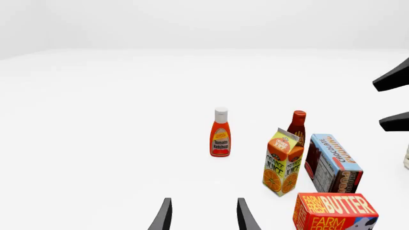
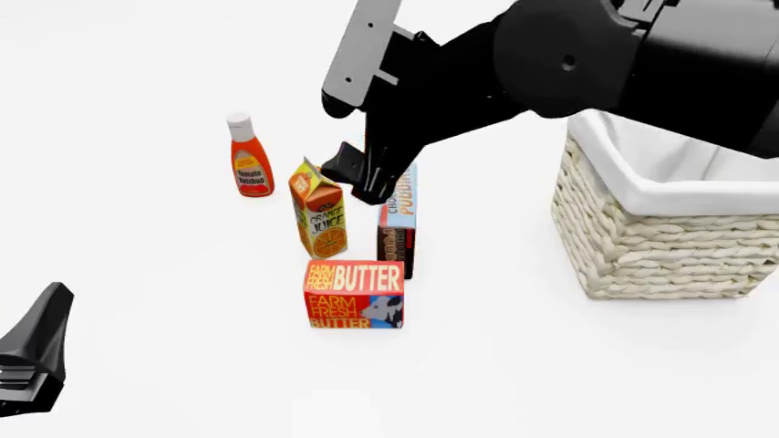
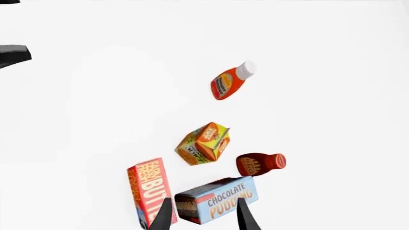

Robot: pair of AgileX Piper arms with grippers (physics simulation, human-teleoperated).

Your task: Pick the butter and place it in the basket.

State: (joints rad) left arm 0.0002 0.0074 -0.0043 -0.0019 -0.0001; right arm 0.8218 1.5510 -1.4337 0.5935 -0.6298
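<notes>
On table, butter (image 2: 354, 294) box, "FARM FRESH BUTTER"

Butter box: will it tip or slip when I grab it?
The butter looks like a squat, flat-faced box, so it probably won't roll or tip. Its sides seem rigid and printed smooth, maybe slightly slippery. The chocolate pudding box stands close behind and could topple.

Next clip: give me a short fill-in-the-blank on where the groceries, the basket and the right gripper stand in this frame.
1. The butter stands on the table, outside the ____, nearer the camera than the other groceries.
2. The right gripper hangs over the chocolate ____ box, jaws open.
3. The carton between the ketchup bottle and that box reads orange ____.
4. The basket has a ____ cloth liner.

Missing words: basket; pudding; juice; white
</notes>
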